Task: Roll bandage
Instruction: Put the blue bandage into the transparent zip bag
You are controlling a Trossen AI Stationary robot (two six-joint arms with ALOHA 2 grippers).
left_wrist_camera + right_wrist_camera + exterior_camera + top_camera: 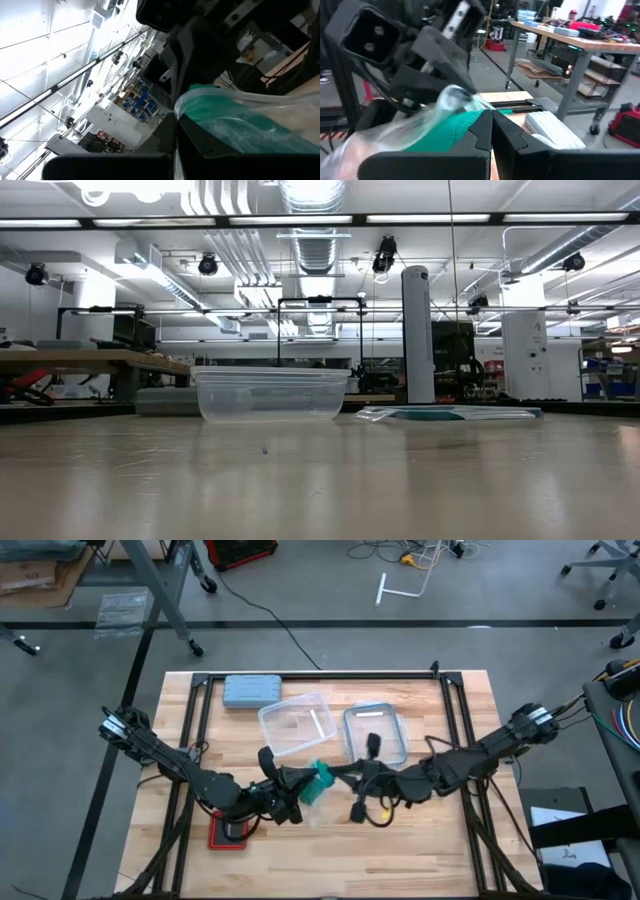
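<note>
The teal-green bandage [320, 782] sits inside a clear plastic bag [427, 122], held up between my two grippers near the middle of the table. My left gripper [298, 796] comes at it from the left, my right gripper [338, 778] from the right. Both are shut on the bag. In the left wrist view the bandage [235, 117] shows as a crumpled green mass under the film. The low view shows neither the grippers nor the bandage. My left gripper pinches only the clear bag's film between its two fingers, with the green cloth beside them, coming level from the table's left. The bag seems clear of the table. My own fingers hide how far in it reaches. My right gripper pinches the bag's other side, where the green cloth ends [470, 122], between its two shut fingers [517, 142]. It comes level from the table's right, facing the left gripper. The loose film bulges out beyond the fingertips.
A clear tub [295, 725] and its lid [375, 732] lie just beyond the grippers, and a grey-blue case [250, 690] lies near the far edge. A red item [228, 832] sits under the left arm. Bare wood lies along the near edge.
</note>
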